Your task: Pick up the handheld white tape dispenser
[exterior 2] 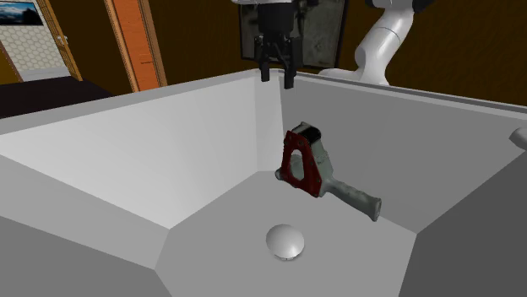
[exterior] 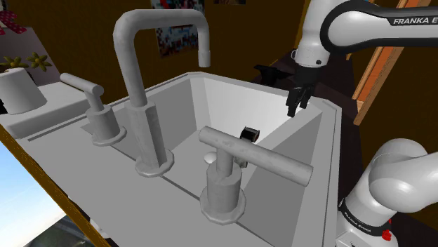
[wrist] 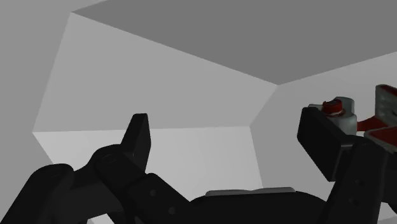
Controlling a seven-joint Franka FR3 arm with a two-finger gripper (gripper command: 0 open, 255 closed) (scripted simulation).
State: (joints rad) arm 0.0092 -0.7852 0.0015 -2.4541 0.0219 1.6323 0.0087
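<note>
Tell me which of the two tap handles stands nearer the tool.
The handle at the shoulder view's right; the other handle stands past the spout, farther from the tool.

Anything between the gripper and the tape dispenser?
No, bare. In the second exterior view the gripper, jaws apart, hangs above the tape dispenser, only plain sink wall behind the gap.

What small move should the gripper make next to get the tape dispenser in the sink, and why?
Probably lower the gripper into the sink, toward the dispenser. The fingers stand open and hold nothing. The gripper hangs up at the rim, while the red-and-grey dispenser lies lower down in the basin, apart from it.
</note>
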